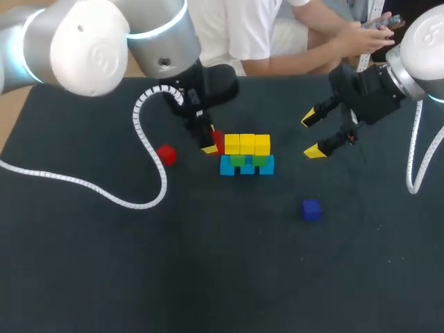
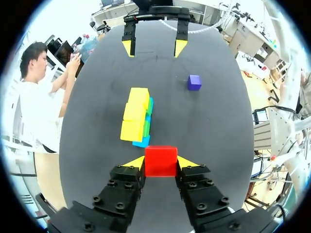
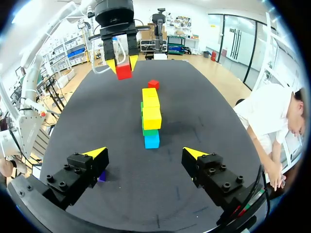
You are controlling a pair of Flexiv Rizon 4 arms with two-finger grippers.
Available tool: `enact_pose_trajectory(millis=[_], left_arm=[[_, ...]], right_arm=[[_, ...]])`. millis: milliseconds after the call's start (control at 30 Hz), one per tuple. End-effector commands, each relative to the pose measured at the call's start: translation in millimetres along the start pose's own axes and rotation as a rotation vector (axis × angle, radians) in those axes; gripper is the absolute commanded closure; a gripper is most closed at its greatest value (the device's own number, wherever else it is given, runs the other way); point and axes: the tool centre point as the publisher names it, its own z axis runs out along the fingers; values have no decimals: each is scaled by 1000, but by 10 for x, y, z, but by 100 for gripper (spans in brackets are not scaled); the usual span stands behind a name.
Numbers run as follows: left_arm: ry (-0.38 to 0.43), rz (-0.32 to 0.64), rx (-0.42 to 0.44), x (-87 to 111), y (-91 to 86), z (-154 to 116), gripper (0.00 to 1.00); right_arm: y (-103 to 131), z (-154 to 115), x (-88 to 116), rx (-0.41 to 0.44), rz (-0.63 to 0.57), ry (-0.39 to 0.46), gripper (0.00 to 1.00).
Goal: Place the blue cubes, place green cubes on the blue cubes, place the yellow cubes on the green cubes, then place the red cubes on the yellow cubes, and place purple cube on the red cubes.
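Three blue cubes stand in a row on the dark mat, with green cubes on them and three yellow cubes on top. My left gripper hangs just left of the stack, shut on a red cube, which is off the mat. A second red cube lies further left. The purple cube lies alone to the front right. To the right of the stack my right gripper stands open and holds nothing. In the right wrist view, the stack is ahead of its fingers.
The left arm's white cable loops across the mat to the left of the stack. The dark mat covers the whole table.
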Motion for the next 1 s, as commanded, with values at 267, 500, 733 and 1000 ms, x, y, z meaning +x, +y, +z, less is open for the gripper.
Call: enact_pose_trajectory(millis=[267,500,733,1000], left_arm=[[-3,14,44,-129,139,10,100],[31,65,56,-200,138,-31,100],[31,65,56,-200,138,-31,100],[31,65,56,-200,138,-31,100]], right_arm=[[5,-1,3,1,-1,-1,0],[5,-1,3,1,-1,-1,0],[5,-1,3,1,-1,-1,0],[5,-1,3,1,-1,-1,0]])
